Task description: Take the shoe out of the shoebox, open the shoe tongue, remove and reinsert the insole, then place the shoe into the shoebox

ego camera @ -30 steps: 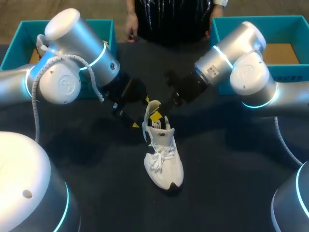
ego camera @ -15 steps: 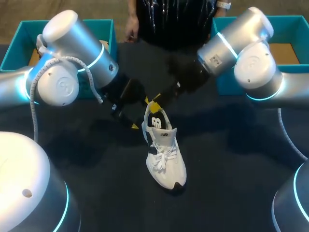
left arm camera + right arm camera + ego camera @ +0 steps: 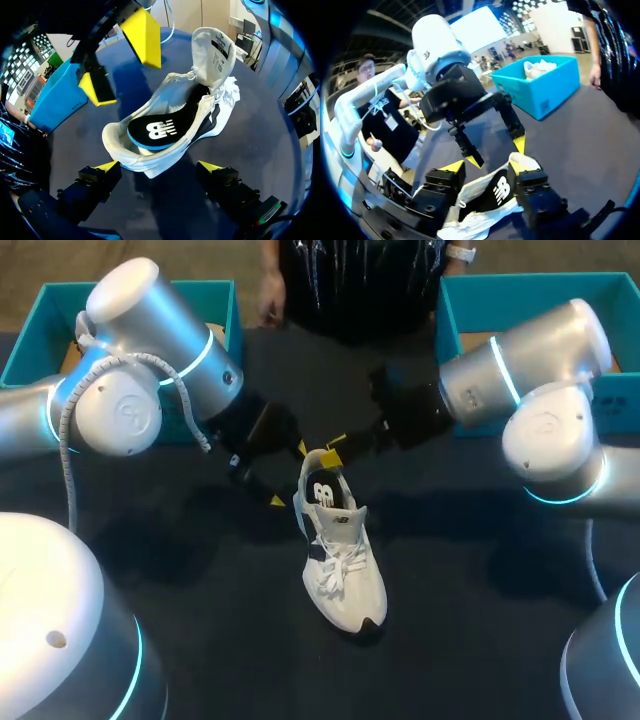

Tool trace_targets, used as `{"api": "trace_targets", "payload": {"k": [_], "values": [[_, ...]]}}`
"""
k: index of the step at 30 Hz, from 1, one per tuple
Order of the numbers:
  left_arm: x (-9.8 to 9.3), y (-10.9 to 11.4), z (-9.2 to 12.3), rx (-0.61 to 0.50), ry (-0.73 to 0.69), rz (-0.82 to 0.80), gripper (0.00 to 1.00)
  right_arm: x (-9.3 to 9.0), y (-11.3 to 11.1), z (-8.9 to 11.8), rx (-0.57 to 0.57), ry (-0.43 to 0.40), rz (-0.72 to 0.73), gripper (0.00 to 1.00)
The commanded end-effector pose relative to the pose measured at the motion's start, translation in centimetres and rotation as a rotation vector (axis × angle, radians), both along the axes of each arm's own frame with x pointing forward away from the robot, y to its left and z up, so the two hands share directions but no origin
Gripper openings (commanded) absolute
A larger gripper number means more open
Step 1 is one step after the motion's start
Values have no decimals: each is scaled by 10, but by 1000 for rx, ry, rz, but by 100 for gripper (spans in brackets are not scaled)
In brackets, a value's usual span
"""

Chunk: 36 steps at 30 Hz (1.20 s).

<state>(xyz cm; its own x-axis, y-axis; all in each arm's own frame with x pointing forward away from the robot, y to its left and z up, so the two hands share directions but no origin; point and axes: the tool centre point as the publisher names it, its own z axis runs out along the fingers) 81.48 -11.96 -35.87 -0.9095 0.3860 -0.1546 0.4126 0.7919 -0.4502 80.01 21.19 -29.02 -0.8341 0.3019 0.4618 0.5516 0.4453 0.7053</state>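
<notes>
**Shoe (image 3: 345, 590) out on the counter (image 3: 480, 620), both sets of jaws spread at its heel**

Dark counter runs under everything. The white shoe stands on its sole near the middle of it, toe toward the robot and heel toward the far side. The left arm (image 3: 150, 370) comes in from the shoe's left and the right arm (image 3: 540, 390) from its right, and the two meet just beyond the heel. Two teal boxes sit well apart from the shoe at the far edge, the left shoebox (image 3: 28, 345) behind the left arm and the right shoebox (image 3: 520, 285) behind the right arm. The shoe is outside both.

The left jaws are spread wide with nothing in their grip. From that wrist, the heel sits between the two yellow fingertips (image 3: 107, 166) with a gap on either side. The right jaws are likewise parted and hold nothing. Their own yellow fingertips (image 3: 454, 166) stand either side of the heel collar, and from the left wrist they hang clear above it.

The tongue (image 3: 215, 47) is pulled up, standing tall over the laces (image 3: 335, 570). A black insole (image 3: 160, 130) with a blue edge lies inside the shoe, its white mark facing up.
</notes>
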Motion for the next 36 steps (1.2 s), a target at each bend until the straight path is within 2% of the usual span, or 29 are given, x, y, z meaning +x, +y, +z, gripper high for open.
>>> {"api": "trace_targets", "payload": {"k": [1,14,18,23,32,36], "values": [[-2,1,-1,-4,-1,0,100,-3,-1,11,-120,-10,-48,0],[-1,13,6,5,1,22,100,-3,-1,11,-120,-10,-48,0],[-1,16,9,12,0,25,100,1,-7,3,-196,29,-98,0],[-2,25,13,21,1,23,100,-1,0,-6,-303,75,-160,0],[-6,47,35,49,-13,1,100,-5,10,-6,-403,84,-213,0],[-7,54,42,55,-19,4,100,-11,7,-9,-447,79,-275,0]]}}
